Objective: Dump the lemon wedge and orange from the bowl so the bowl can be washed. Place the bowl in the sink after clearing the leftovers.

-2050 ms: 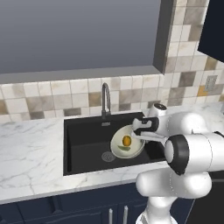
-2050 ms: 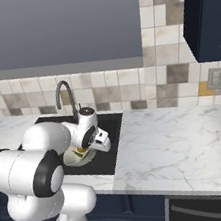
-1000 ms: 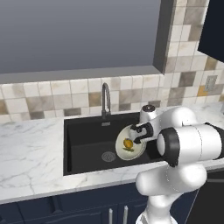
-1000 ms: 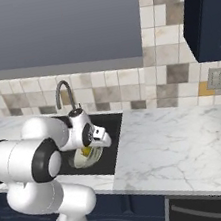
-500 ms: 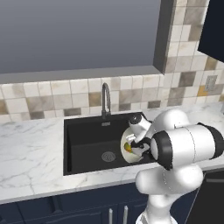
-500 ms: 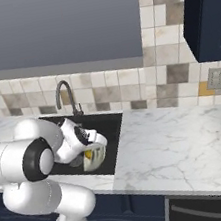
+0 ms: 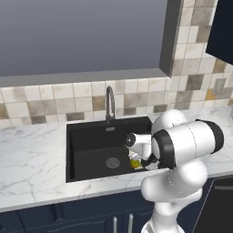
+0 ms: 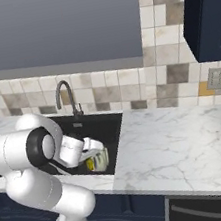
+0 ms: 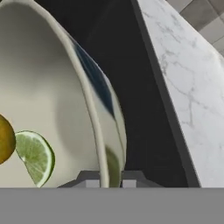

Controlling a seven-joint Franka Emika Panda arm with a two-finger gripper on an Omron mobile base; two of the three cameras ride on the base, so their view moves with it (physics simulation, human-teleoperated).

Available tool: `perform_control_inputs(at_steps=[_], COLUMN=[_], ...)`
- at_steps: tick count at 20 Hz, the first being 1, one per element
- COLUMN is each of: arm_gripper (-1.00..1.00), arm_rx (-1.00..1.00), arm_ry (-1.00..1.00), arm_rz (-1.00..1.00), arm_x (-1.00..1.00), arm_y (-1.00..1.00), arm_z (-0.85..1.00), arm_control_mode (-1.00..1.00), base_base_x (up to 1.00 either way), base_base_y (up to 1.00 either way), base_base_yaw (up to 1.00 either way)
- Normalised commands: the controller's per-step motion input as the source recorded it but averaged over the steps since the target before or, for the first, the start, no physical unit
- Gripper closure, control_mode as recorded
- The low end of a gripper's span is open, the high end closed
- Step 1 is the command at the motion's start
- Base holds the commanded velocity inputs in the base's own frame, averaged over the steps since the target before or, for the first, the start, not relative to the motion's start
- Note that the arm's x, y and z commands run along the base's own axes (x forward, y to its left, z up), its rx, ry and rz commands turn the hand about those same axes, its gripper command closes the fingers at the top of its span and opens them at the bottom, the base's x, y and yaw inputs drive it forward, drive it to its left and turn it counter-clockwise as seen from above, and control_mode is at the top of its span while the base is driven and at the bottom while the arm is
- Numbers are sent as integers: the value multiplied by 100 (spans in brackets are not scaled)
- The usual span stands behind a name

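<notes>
With our gripper clamped on the tilted bowl's rim, lower left of frame, the orange and lemon wedge could cling inside.

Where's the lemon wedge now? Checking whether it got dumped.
Not dumped: the lemon wedge lies inside the tilted bowl, beside the orange, over the sink.

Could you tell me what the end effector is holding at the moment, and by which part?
The end effector holds the round off-white ceramic bowl by its rim, one finger on each side.
</notes>
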Motion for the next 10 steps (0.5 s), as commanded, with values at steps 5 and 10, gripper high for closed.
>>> perform_control_inputs(at_steps=[5, 10], arm_gripper=[100, 100], arm_rx=[-23, -9], arm_ry=[0, -2], arm_rz=[4, 4], arm_x=[1, -2], arm_y=[1, 15], arm_z=[-20, 3], arm_control_mode=[-100, -100], base_base_x=[0, 0], base_base_y=[0, 0], base_base_yaw=[0, 0])
